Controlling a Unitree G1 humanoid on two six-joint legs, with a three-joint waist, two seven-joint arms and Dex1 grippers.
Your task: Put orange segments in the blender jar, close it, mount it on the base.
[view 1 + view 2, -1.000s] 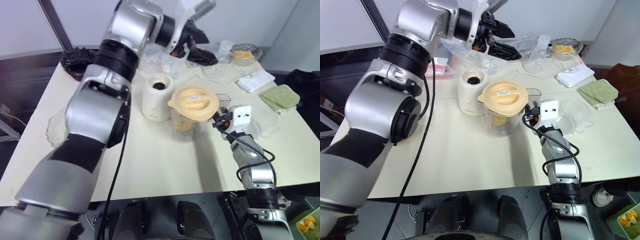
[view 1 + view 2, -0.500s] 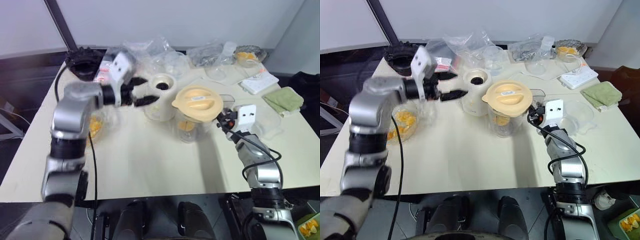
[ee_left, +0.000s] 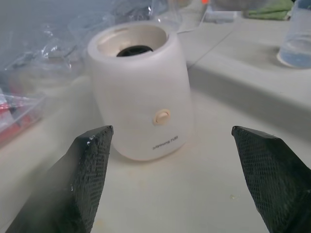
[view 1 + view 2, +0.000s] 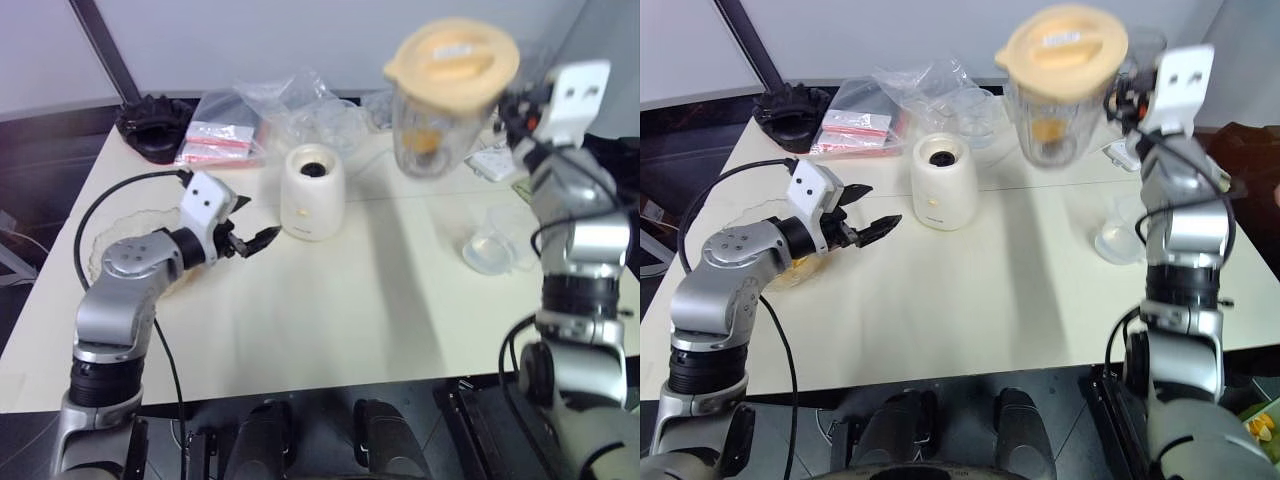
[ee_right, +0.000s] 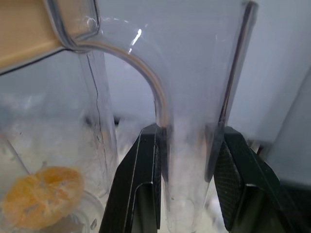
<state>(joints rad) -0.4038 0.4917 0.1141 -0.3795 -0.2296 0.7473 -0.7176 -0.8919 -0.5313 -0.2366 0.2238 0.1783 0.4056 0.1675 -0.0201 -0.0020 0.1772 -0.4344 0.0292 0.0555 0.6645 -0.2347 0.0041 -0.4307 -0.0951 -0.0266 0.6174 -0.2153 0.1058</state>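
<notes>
The blender jar (image 4: 1058,95) rose off the worktop (image 4: 970,290), your right hand (image 5: 187,145) gripping its handle; your left hand (image 4: 868,212) dropped beside the base (image 4: 940,182), fingers spread.

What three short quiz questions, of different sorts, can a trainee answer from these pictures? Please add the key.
1. True or false: the blender jar stands on the table.
2. Which part of the jar does the right tool clamp? A) lid B) handle C) spout
3. Fill in: the open left tool points toward the white ____.

Key:
1. False; it is lifted, with the peach lid on and an orange segment inside.
2. B, the handle.
3. base.
</notes>
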